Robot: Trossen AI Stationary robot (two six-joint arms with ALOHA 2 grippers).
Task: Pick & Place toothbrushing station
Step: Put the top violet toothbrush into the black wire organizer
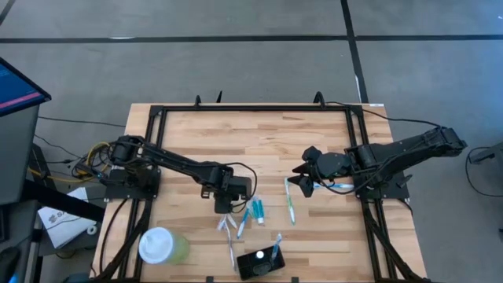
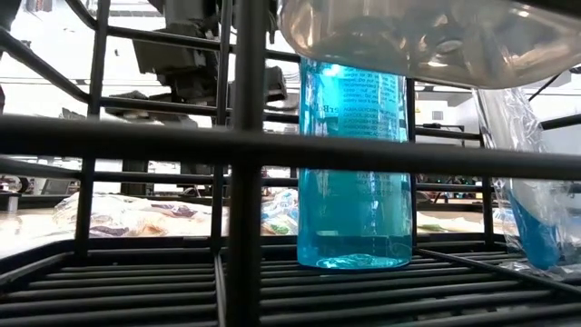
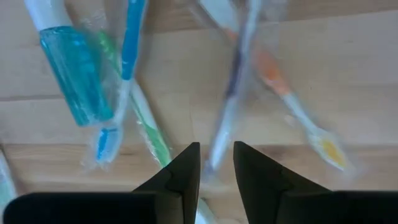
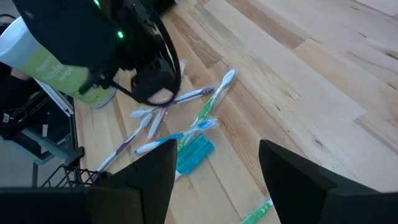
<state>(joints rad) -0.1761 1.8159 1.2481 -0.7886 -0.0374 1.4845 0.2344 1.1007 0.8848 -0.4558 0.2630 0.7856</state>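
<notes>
at the table's front edge, black holder (image 1: 260, 263) holds one toothbrush (image 1: 275, 245); left jaws barely parted, right jaws spread.

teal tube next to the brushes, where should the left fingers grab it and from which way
Grip the teal tube across its flat mid-body, coming straight down from above. It lies flat on the table, so only its long sides are open. The blue toothbrush lies close along one side, leaving little room there. The left gripper hovers over the brushes, fingers slightly apart.

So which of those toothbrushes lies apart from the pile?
The green-and-white toothbrush, alone on the table toward the right gripper; most others cluster under the left gripper.
</notes>
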